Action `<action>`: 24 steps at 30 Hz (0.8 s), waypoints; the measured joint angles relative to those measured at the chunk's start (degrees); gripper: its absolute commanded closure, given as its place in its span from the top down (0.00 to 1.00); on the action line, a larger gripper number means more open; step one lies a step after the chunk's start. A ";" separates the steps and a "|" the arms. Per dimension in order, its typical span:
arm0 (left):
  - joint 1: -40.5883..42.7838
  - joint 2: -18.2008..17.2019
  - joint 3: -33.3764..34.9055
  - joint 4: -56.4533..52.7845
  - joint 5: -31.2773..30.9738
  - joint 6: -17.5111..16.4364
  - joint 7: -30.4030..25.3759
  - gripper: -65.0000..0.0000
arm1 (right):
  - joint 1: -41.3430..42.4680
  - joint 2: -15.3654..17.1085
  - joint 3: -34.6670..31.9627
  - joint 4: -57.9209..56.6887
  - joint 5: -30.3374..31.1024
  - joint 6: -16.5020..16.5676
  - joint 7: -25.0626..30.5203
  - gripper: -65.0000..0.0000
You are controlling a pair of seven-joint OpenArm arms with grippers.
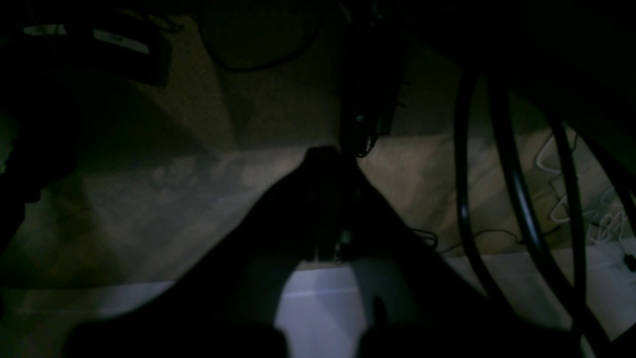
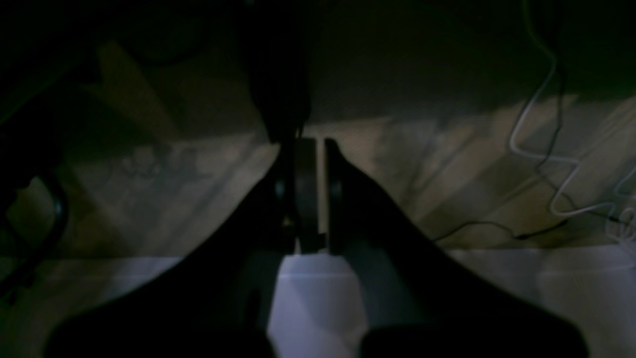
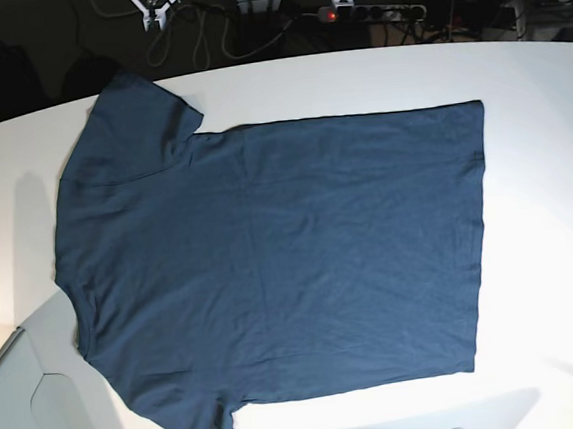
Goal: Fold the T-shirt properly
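The dark navy T-shirt [image 3: 271,266] lies spread flat on the white table [image 3: 542,152]. Its neck end and sleeves are at the left and its hem at the right. One sleeve points to the back left and the other to the front left. Both arms show at the top edge of the base view. In the dim left wrist view my left gripper [image 1: 328,159] has its fingers closed together with nothing between them, over a floor. In the right wrist view my right gripper [image 2: 320,149] is shut down to a thin slit and is empty. No shirt shows in either wrist view.
Thick black cables [image 1: 516,199] hang at the right of the left wrist view. A white coiled cable [image 2: 541,149] lies at the right in the right wrist view. A power strip [image 3: 369,11] and cables lie behind the table. A grey panel [image 3: 13,419] sits at the front left corner.
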 measured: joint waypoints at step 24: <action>13.77 -3.06 -0.50 19.63 -0.15 0.11 -0.09 0.00 | -18.05 2.95 -0.04 31.10 -0.11 0.63 -7.45 0.00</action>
